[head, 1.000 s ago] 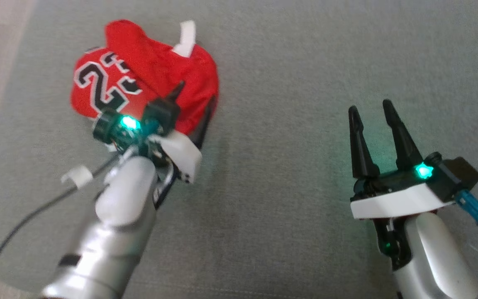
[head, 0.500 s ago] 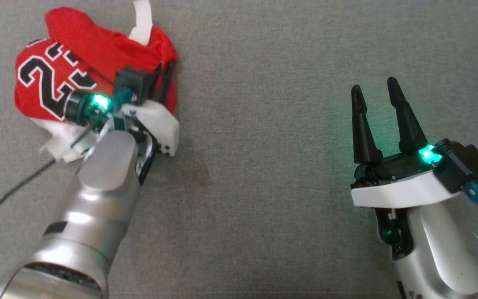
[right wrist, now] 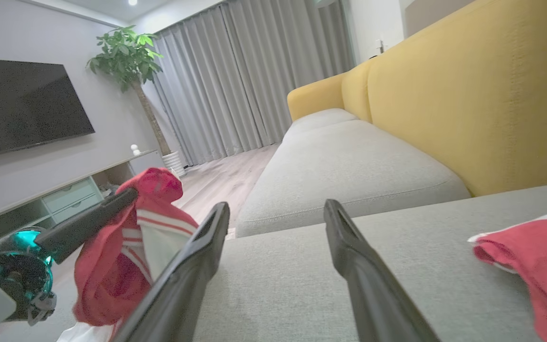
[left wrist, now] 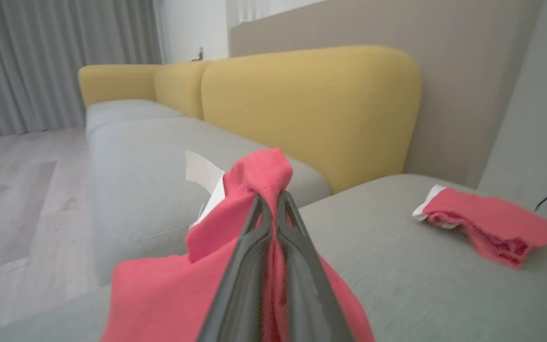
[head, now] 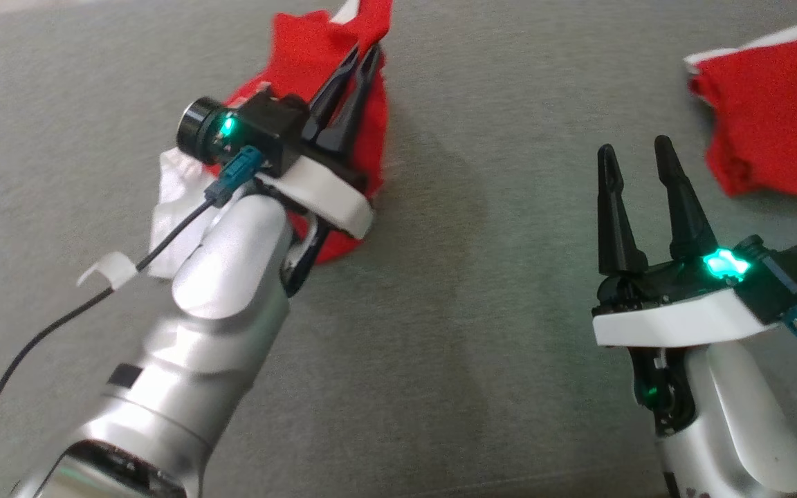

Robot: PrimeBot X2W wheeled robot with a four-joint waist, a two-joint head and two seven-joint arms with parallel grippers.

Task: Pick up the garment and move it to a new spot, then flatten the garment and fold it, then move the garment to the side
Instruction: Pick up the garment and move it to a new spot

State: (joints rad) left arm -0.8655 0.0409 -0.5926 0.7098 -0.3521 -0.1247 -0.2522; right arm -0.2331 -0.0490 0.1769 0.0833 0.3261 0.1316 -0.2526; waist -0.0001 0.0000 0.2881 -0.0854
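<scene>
1. The red basketball jersey [head: 295, 55], trimmed in white, sits at 11 o'clock in the head view. It is bunched and hangs from a pinched fold, with the sofa cushion [head: 481, 311] beneath it.
2. The left gripper [head: 365, 52] has its 2 dark fingers pressed together on that fold. 1 second ago they stood spread over the jersey as it lay in a heap. So the grasp has just been made and the lift has begun.
3. By my reading, this is the pick-up step. Moving, flattening and folding are all still ahead. I cannot tell whether the lower edge is clear of the cushion.
4. The right gripper [head: 633, 145], at 4 o'clock, has its fingers spread wide and holds nothing. They point toward 12 o'clock.
5. A second red garment [head: 772, 124] lies folded at 2 o'clock, well apart from both grippers.
6. Containers: in the right wrist view, a white pot [right wrist: 174, 161] at 10 o'clock holds a leafy indoor tree [right wrist: 126, 52]. The cabinet drawers [right wrist: 71, 194] are closed, so their contents are hidden.
</scene>
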